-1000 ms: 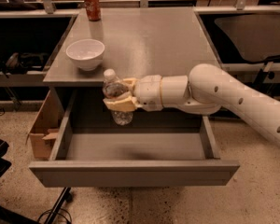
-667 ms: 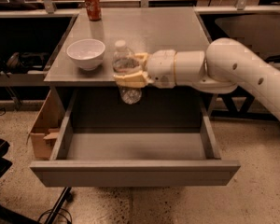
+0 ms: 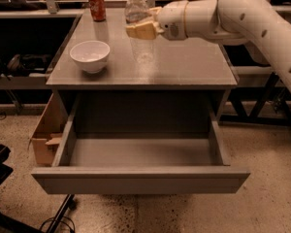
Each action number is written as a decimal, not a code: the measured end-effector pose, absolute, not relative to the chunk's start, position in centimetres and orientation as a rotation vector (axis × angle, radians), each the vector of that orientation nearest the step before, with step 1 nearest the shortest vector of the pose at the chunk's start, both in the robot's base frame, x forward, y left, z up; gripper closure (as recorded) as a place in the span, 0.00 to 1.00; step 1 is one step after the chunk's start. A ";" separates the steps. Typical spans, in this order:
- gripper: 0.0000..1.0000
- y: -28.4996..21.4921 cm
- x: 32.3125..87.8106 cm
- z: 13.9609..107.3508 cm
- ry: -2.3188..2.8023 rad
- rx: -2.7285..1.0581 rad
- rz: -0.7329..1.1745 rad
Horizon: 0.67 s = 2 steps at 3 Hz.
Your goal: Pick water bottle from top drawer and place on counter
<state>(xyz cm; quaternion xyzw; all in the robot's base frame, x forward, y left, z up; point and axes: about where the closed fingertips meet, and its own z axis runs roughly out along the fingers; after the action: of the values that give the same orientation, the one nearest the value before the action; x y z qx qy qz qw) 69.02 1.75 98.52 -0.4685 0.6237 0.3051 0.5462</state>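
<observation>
My gripper (image 3: 141,27) is shut on the water bottle (image 3: 140,47), a clear plastic bottle with a white cap, and holds it upright over the grey counter (image 3: 184,62), near its middle. Whether the bottle's base touches the counter I cannot tell. The white arm reaches in from the upper right. The top drawer (image 3: 140,181) is pulled fully open below the counter and its inside shows nothing in it.
A white bowl (image 3: 89,56) sits on the counter's left side. A red soda can (image 3: 97,5) stands at the counter's back left. A cardboard box (image 3: 46,135) stands on the floor left of the drawer. Dark shelving flanks the cabinet.
The gripper has lifted the water bottle up out of the drawer and moved it back and to the right, over the counter.
</observation>
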 end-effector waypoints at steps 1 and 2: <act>1.00 1.7 75.5 100.1 1.560 -1.031 0.670; 1.00 -0.5 81.2 103.3 1.556 -0.915 0.554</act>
<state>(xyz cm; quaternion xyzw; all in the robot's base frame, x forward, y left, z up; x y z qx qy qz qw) 81.16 -0.51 103.26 -0.3926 0.6676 0.2376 0.5863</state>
